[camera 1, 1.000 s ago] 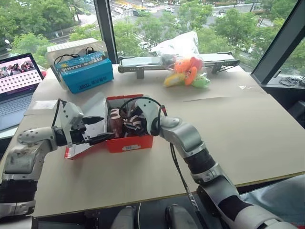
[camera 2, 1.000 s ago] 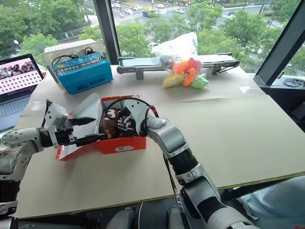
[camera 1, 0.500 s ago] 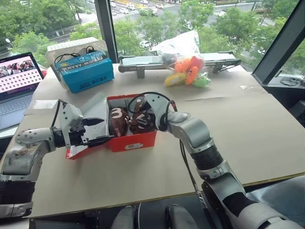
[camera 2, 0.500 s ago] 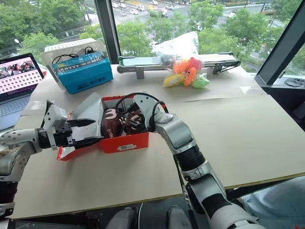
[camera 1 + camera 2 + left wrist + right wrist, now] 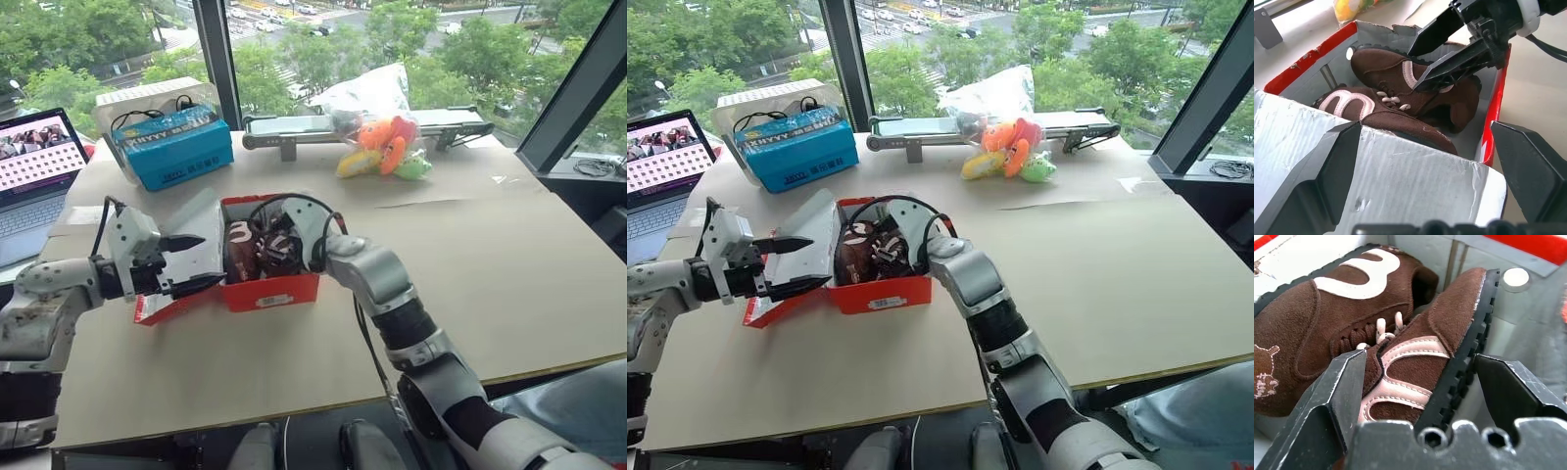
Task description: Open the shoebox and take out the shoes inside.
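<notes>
On tan table point(image 5: 509, 284) by windows point(image 5: 294, 49), open shoebox point(image 5: 269, 290), laptop point(image 5: 34, 171)

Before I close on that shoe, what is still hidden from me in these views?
- Head views: the right end effector covers part of the shoes in the shoebox.
- Right wrist view: whether the fingers touch the tilted shoe is unclear; its heel is cut off.
- Left wrist view: the raised lid hides the near shoe's lower side.
- Shoebox label: too small to read.
</notes>
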Controlling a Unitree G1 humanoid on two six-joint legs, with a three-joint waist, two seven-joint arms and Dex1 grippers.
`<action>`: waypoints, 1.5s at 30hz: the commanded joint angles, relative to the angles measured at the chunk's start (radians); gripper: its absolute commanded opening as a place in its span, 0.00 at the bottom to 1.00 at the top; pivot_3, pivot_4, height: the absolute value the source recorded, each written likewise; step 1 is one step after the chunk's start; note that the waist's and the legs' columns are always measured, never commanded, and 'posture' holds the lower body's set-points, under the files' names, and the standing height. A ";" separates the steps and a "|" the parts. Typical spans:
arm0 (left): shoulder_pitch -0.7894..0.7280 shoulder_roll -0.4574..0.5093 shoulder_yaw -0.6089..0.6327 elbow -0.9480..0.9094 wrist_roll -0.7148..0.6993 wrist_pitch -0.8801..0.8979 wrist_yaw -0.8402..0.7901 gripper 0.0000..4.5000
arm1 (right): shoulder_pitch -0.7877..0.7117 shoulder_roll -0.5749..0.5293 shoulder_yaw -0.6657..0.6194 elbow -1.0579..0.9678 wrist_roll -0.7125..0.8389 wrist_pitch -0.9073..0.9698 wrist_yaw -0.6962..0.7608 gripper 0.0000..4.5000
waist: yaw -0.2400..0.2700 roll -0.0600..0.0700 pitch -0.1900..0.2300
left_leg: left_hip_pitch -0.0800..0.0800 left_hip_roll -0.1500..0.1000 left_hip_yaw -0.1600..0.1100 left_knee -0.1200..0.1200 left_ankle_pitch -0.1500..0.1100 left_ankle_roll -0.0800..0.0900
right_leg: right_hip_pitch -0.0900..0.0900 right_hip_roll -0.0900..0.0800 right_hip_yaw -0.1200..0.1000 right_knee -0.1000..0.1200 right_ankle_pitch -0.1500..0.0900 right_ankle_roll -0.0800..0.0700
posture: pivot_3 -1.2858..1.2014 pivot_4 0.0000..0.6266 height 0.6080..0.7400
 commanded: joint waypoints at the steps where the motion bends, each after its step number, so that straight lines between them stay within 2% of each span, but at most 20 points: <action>1: -0.020 0.016 0.034 -0.034 -0.014 -0.020 0.009 1.00 | 0.023 -0.007 0.012 0.079 -0.017 -0.007 0.016 0.91 | 0.000 0.000 0.000 | 0.001 0.000 0.000 0.000 0.000 0.000 | 0.001 0.000 0.000 0.000 -0.004 0.005 | 0.52 0.24 1.00; 4: -0.022 0.014 0.034 -0.036 -0.013 -0.020 0.013 1.00 | 0.022 -0.009 0.006 0.081 -0.016 -0.014 0.022 0.91 | 0.000 0.000 0.000 | 0.002 0.000 0.000 -0.001 -0.002 -0.004 | 0.003 -0.001 0.000 -0.001 -0.005 0.004 | 0.52 0.24 1.00; 7: -0.025 0.011 0.031 -0.040 -0.016 -0.017 0.016 1.00 | 0.025 -0.014 -0.003 0.081 -0.014 -0.019 0.023 0.75 | 0.000 0.000 0.000 | 0.002 0.000 0.000 -0.001 -0.004 -0.007 | 0.003 -0.001 0.000 -0.001 -0.004 0.004 | 0.52 0.24 1.00; 13: -0.028 0.006 0.023 -0.038 -0.013 -0.022 0.021 1.00 | 0.040 -0.022 -0.017 0.074 -0.015 -0.015 0.024 0.30 | 0.001 0.000 0.000 | 0.002 0.000 0.000 -0.001 -0.004 -0.007 | 0.003 -0.001 0.000 -0.001 -0.004 0.004 | 0.52 0.24 1.00; 16: -0.033 0.005 0.020 -0.034 -0.010 -0.025 0.022 1.00 | 0.044 -0.028 -0.017 0.073 -0.019 -0.013 0.024 0.11 | 0.001 0.000 0.000 | 0.002 0.000 0.000 -0.001 -0.004 -0.007 | 0.002 -0.001 0.000 -0.001 -0.004 0.004 | 0.52 0.24 1.00; 24: -0.058 -0.008 0.003 -0.009 0.002 -0.038 0.024 1.00 | 0.039 -0.037 -0.080 0.007 -0.005 0.013 -0.009 0.11 | 0.005 0.000 0.000 | 0.002 0.000 -0.001 -0.001 -0.004 -0.007 | 0.003 -0.001 0.000 -0.001 -0.005 0.005 | 0.52 0.24 1.00; 27: -0.064 -0.020 0.003 0.001 0.001 -0.049 0.025 1.00 | 0.013 -0.033 -0.153 -0.089 0.029 0.062 -0.030 0.11 | 0.010 0.000 0.000 | 0.000 0.000 -0.001 -0.001 -0.004 -0.007 | 0.001 -0.001 -0.001 -0.001 -0.004 0.005 | 0.52 0.24 1.00; 30: -0.080 -0.079 0.016 0.037 0.020 -0.139 0.071 1.00 | -0.040 -0.035 -0.255 -0.204 0.073 0.145 -0.063 0.11 | 0.017 0.001 0.000 | -0.006 -0.001 -0.001 -0.001 -0.002 -0.004 | -0.004 -0.001 -0.001 -0.001 -0.001 0.002 | 0.52 0.24 1.00; 36: -0.061 -0.068 0.005 0.066 0.017 -0.149 0.030 1.00 | -0.068 -0.049 -0.374 -0.320 0.123 0.240 -0.117 0.11 | 0.016 0.001 0.000 | -0.014 0.000 0.000 0.000 0.000 0.000 | -0.012 -0.001 -0.001 0.001 0.002 -0.001 | 0.52 0.24 1.00; 40: -0.053 -0.060 0.003 0.064 0.015 -0.153 0.006 1.00 | -0.046 -0.088 -0.603 -0.448 0.207 0.344 -0.150 0.11 | 0.016 0.001 0.001 | -0.014 0.000 0.000 0.000 0.000 0.000 | -0.012 -0.001 -0.001 0.000 0.002 -0.001 | 0.52 0.24 1.00; 45: -0.034 -0.066 -0.004 0.060 0.023 -0.166 0.001 1.00 | 0.045 -0.216 -0.754 -0.493 0.263 0.424 -0.122 0.11 | 0.032 0.001 0.001 | -0.014 0.000 0.000 0.001 0.000 0.000 | -0.009 -0.001 -0.003 -0.003 0.002 0.000 | 0.52 0.24 1.00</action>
